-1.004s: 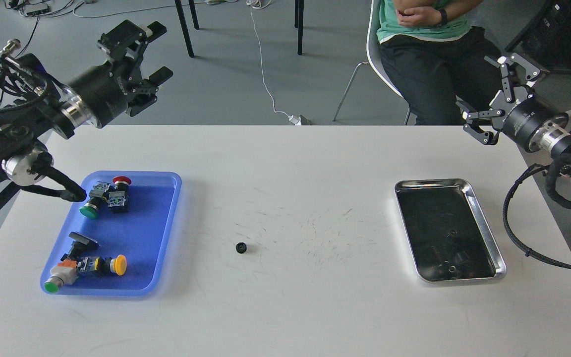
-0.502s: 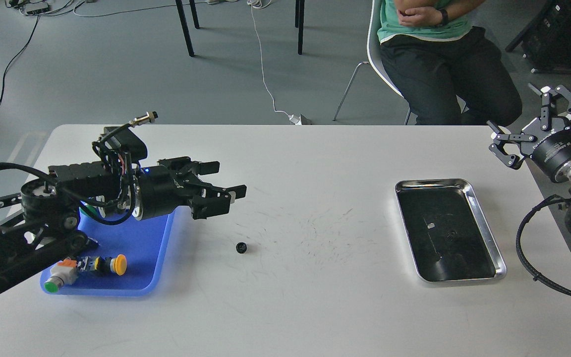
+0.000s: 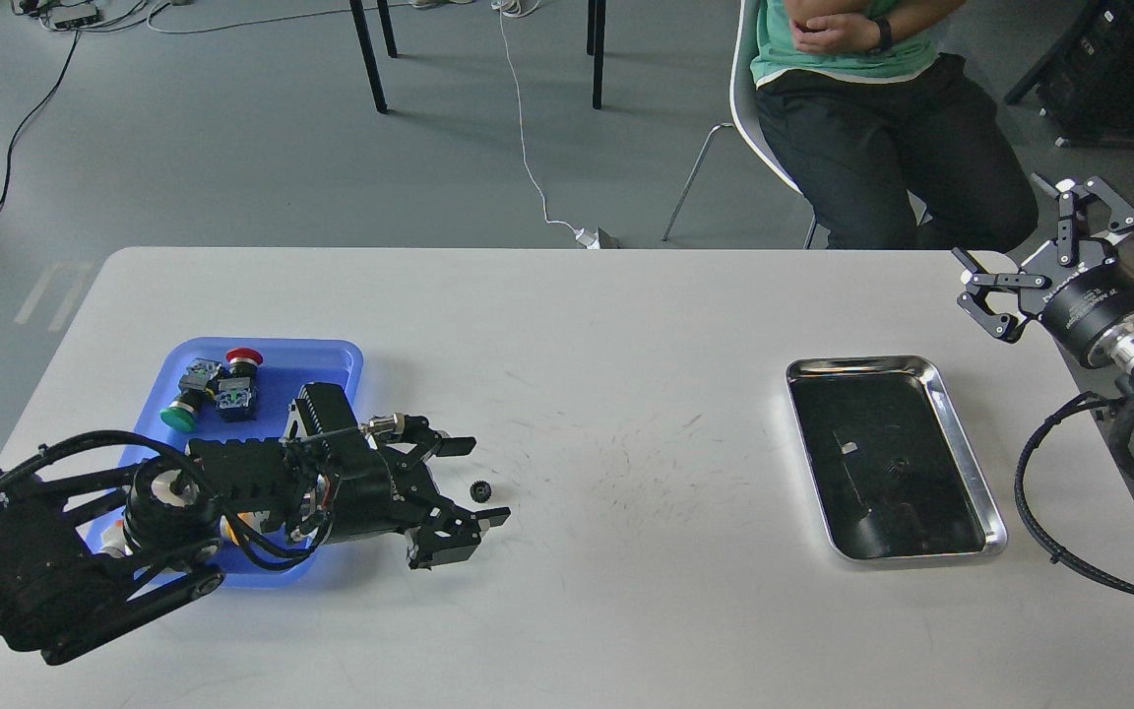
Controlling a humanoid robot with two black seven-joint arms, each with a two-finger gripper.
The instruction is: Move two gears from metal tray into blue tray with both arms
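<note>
One small black gear (image 3: 479,489) lies on the white table, outside both trays. My left gripper (image 3: 484,481) is open and low over the table, with the gear between its two fingers; I cannot tell whether they touch it. The blue tray (image 3: 343,354) lies at the left, partly covered by my left arm. The metal tray (image 3: 862,362) lies at the right; a faint dark speck (image 3: 901,467) in it may be the second gear. My right gripper (image 3: 1005,222) is open and empty, raised beyond the table's far right corner.
Coloured-cap push-button switches (image 3: 213,389) lie in the blue tray's far end; others are hidden under my left arm. A seated person (image 3: 872,98) is behind the table's far edge. Black cables (image 3: 1030,492) loop at the right edge.
My left arm swung from high at the far left down across the blue tray, and its open gripper now brackets the gear on the table. My right gripper shifted slightly at the far right.
</note>
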